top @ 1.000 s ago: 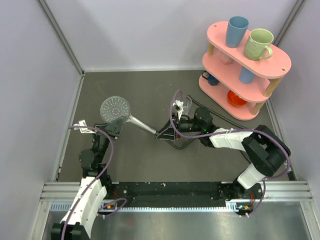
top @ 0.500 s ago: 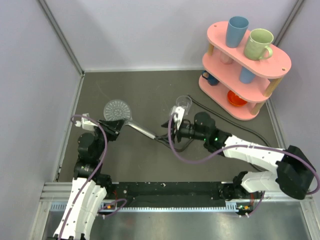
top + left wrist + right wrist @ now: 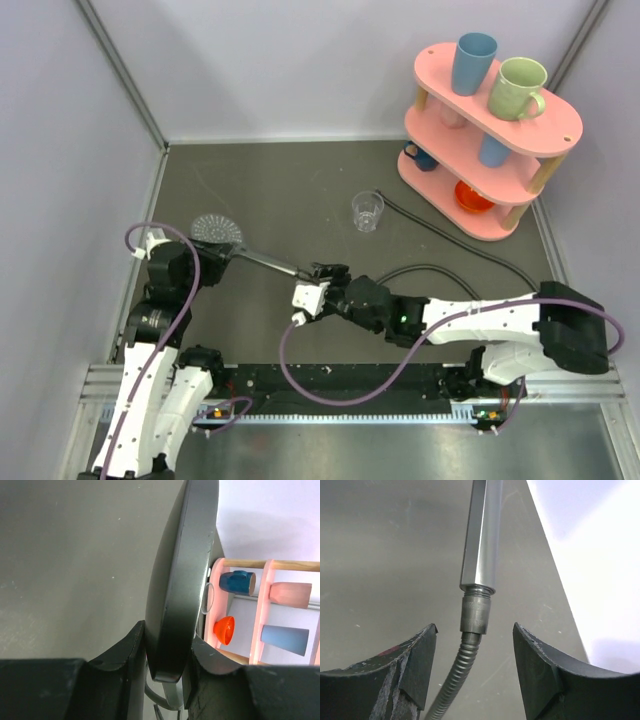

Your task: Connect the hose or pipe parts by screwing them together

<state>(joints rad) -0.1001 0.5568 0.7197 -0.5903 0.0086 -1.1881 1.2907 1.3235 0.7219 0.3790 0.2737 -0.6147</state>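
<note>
Hand shower (image 3: 217, 229) (hose (image 3: 452, 681) at handle end)

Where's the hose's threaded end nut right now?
In the right wrist view, the ribbed metal hose's end nut sits against the tip of the grey hand shower's straight handle, between the right gripper's open jaws, touching neither jaw.

**Lilac Booth, Pink Shelf**

Pale lilac walls (image 3: 270, 60) close in a dark grey worktop (image 3: 290, 185) on three sides, with an aluminium strut (image 3: 120, 70) slanting down the upper left corner. The light is soft and even. At the upper right stands a pink three-tier shelf (image 3: 440, 70): a blue cup (image 3: 473, 62) and a green mug (image 3: 518, 87) on top, an orange bowl (image 3: 472, 197) on the lowest tier. A metal ledge (image 3: 350, 450) spans the bottom edge.
</note>
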